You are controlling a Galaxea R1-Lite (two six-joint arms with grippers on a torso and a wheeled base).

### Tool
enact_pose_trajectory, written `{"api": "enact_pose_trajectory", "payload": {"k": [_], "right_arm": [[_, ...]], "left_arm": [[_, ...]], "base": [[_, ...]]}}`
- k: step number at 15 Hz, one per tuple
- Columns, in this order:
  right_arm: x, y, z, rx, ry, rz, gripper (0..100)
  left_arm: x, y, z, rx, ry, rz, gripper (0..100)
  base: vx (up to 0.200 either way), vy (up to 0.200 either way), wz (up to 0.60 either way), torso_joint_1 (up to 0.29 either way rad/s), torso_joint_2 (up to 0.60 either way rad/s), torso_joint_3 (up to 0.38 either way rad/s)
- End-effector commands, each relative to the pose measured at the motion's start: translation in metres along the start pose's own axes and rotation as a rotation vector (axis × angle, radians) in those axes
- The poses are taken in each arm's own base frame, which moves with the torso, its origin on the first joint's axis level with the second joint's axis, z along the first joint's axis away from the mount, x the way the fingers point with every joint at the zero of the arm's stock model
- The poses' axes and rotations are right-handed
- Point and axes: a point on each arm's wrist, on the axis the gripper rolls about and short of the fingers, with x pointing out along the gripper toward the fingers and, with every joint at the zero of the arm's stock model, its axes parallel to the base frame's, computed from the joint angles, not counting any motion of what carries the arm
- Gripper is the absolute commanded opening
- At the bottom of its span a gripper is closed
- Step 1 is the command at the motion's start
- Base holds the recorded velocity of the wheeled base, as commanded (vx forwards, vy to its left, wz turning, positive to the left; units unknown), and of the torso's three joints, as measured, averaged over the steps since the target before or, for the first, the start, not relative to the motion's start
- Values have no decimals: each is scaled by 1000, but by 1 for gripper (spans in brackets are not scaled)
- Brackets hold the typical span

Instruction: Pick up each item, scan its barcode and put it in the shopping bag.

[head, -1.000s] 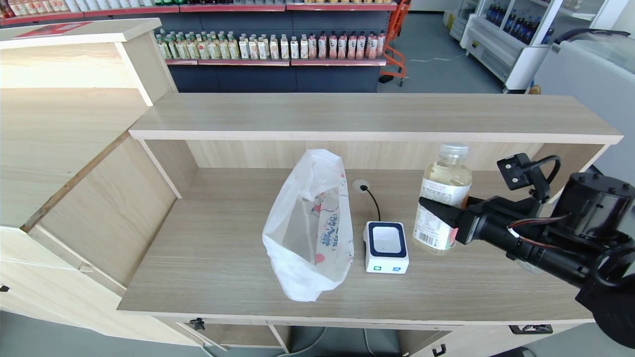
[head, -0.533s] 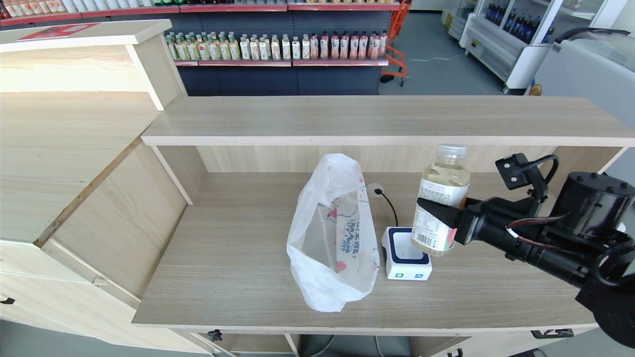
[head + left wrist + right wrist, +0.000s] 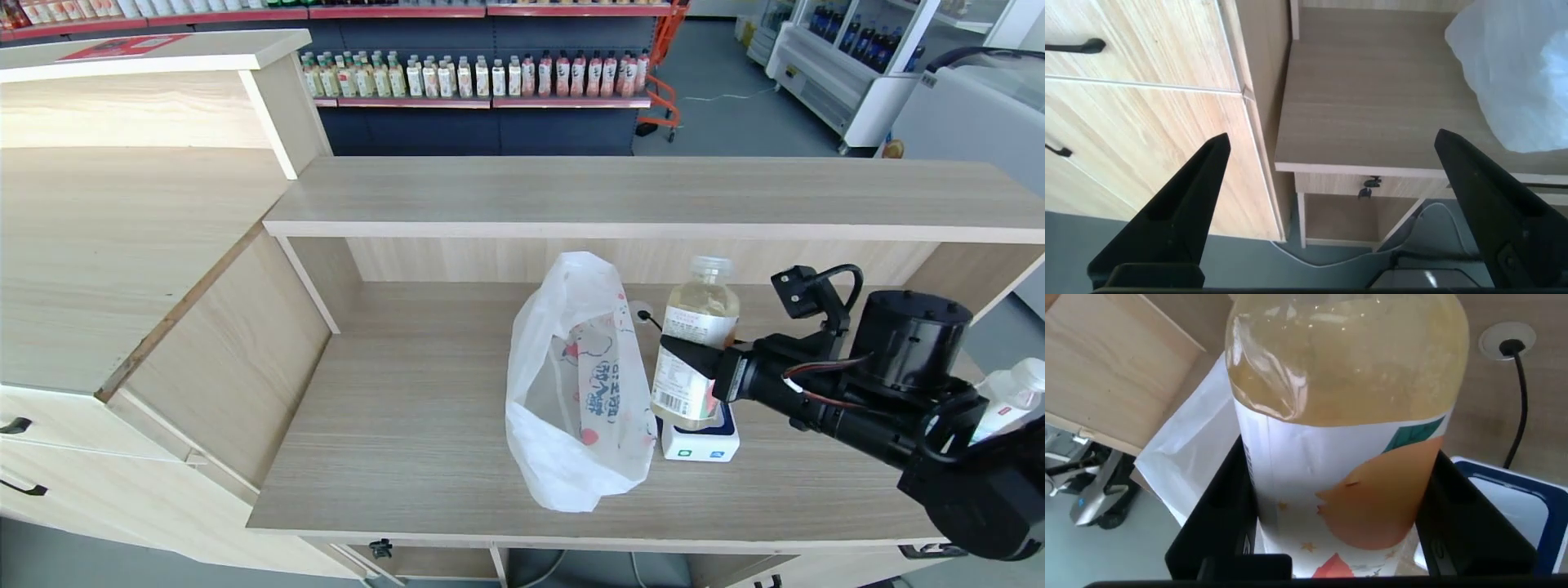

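Observation:
A clear bottle of pale yellow drink with a white label and a barcode hangs upright just above the white and blue scanner. My right gripper is shut on its middle; close up, the bottle sits between the black fingers. The white plastic shopping bag stands open on the counter directly left of the scanner. My left gripper is open, raised near the counter's front left corner, with nothing between its fingers.
The wooden counter has a raised shelf behind it and a side wall on the left. A black cable runs from the scanner to a hole at the back. Another bottle peeks out at the far right.
The head camera has shifted, so the counter sits further right in view. My right gripper has carried the bottle left and lower, from beside the scanner to right above it, close to the bag.

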Motion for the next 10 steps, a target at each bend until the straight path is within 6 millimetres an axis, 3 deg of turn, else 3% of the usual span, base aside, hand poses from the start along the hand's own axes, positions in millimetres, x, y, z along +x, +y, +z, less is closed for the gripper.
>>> {"api": "enact_pose_trajectory", "payload": {"k": [1, 3, 4, 5, 10], "right_arm": [[34, -5, -12, 46, 22, 15, 0], [57, -6, -20, 91, 35, 28, 0], [57, -6, -20, 91, 35, 28, 0], [73, 3, -34, 117, 71, 61, 0], [118, 27, -48, 132, 74, 145, 0]], "left_arm": [[0, 0, 0, -1, 0, 1, 100], [0, 0, 0, -1, 0, 1, 100], [0, 0, 0, -1, 0, 1, 100], [0, 0, 0, -1, 0, 1, 100], [0, 0, 0, -1, 0, 1, 100]], "base": [[0, 0, 0, 0, 0, 0], [0, 0, 0, 0, 0, 0], [0, 0, 0, 0, 0, 0], [0, 0, 0, 0, 0, 0], [0, 0, 0, 0, 0, 0]]}}
